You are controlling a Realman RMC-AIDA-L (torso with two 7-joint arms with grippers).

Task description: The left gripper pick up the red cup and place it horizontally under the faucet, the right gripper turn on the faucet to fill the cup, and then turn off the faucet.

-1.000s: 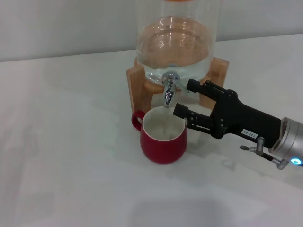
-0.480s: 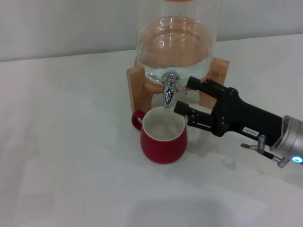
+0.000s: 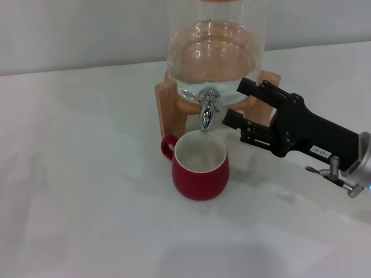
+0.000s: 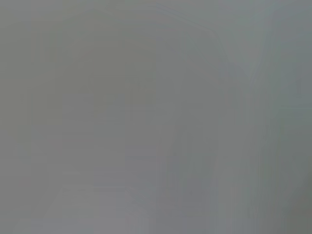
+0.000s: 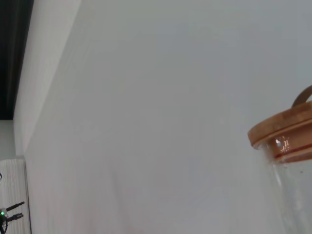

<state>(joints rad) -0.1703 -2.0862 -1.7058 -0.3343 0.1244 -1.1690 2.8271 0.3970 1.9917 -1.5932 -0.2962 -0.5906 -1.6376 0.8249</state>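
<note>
The right claw (image 3: 236, 104), fingers spread and gripping nothing, hovers just right of the faucet (image 3: 206, 108), level with its handle. The red cup (image 3: 199, 165) stands upright directly under that faucet's spout.

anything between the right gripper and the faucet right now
Nothing: in the head view the right gripper, open, sits just beside the faucet with only a bare gap, showing the wooden stand behind. The red cup stands below.
</note>
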